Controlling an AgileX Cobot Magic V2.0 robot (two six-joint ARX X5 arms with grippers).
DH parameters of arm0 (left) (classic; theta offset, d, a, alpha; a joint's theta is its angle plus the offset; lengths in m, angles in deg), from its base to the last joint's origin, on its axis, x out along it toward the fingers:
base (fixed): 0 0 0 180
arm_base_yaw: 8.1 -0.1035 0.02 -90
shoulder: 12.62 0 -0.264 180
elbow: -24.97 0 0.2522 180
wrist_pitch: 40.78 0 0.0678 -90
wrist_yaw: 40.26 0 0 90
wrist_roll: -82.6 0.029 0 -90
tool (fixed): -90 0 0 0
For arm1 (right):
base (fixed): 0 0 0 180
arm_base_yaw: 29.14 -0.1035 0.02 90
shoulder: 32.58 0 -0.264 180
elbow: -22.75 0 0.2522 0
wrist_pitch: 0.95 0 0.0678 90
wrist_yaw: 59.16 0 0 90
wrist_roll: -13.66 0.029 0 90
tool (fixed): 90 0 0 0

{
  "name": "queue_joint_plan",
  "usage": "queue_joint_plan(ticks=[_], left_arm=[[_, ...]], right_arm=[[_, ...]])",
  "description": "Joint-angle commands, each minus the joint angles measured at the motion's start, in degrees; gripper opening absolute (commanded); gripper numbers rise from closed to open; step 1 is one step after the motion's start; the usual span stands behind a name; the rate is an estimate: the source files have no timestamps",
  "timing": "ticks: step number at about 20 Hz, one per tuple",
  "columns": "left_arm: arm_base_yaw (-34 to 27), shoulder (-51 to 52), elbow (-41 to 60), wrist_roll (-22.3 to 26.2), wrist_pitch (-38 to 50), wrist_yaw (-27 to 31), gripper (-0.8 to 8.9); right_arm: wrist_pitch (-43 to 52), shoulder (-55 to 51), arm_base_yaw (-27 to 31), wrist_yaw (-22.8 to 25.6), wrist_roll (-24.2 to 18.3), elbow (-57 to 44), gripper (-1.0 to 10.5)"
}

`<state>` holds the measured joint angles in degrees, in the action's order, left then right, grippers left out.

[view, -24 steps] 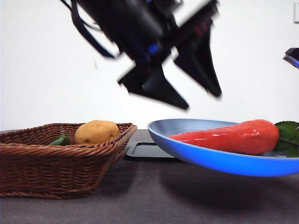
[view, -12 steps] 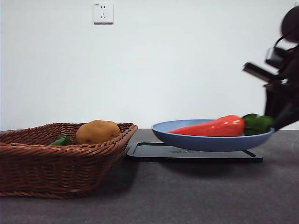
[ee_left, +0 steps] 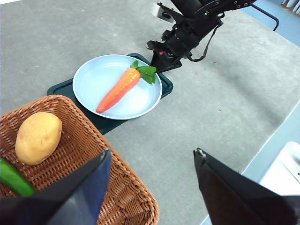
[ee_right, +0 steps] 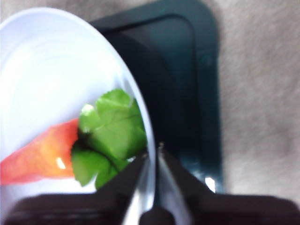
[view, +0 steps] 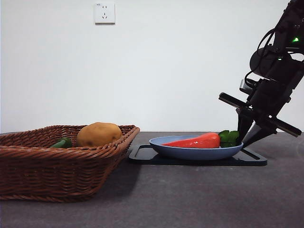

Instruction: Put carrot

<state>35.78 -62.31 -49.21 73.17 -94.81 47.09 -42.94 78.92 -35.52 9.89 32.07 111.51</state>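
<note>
The red-orange carrot (view: 194, 141) (ee_left: 119, 89) (ee_right: 42, 157) lies in a pale blue plate (view: 190, 153) (ee_left: 93, 77) (ee_right: 47, 56), its green leaves toward the right arm. The plate rests on a dark tray (view: 199, 161) (ee_left: 166, 86) (ee_right: 187, 70). My right gripper (view: 247, 137) (ee_left: 159, 58) (ee_right: 152, 154) is at the plate's rim beside the leaves, its jaws shut on that rim. My left gripper (ee_left: 152, 157) hangs open and high over the basket's corner, holding nothing.
A brown wicker basket (view: 57, 166) (ee_left: 108, 187) stands left of the tray. It holds a yellow-brown potato (view: 98, 134) (ee_left: 38, 137) and a small green vegetable (view: 61, 142) (ee_left: 14, 178). The table's edge runs on the near side of the left gripper.
The plate with the carrot has moved away from the camera and down onto the dark tray. The right arm holding it now stands at the right side.
</note>
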Motion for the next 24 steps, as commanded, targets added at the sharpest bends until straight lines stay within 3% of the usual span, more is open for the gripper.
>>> queue_joint_plan(ticks=[1, 10, 15, 18, 20, 24], left_arm=[[0.24, -0.28, -0.7, 0.61, 0.74, 2.21, 3.11], [0.24, -4.68, -0.7, 3.74, 7.89, 5.81, 3.03], [-0.94, -10.25, -0.7, 10.03, 11.15, 5.75, 0.02], [-4.04, -12.11, -0.7, 11.04, 11.87, 6.29, 0.06], [-7.65, -12.15, -0.7, 11.23, 11.5, 8.72, 0.06], [-16.63, -11.91, -0.7, 13.27, 8.94, 8.37, 0.06]], right_arm=[[0.42, 1.29, 0.31, 0.26, -0.07, 1.27, 1.9], [-4.0, -4.7, 0.39, 0.07, -2.4, 1.27, 1.7], [-12.37, -15.17, 0.31, 0.24, -7.17, 1.27, 0.0], [-19.12, -22.14, -0.39, 0.96, -10.93, 1.22, 0.0], [-22.67, -27.26, -2.12, 5.9, -12.48, 1.01, 0.0], [-22.77, -38.45, -7.13, 15.21, -12.59, -2.93, 0.0]])
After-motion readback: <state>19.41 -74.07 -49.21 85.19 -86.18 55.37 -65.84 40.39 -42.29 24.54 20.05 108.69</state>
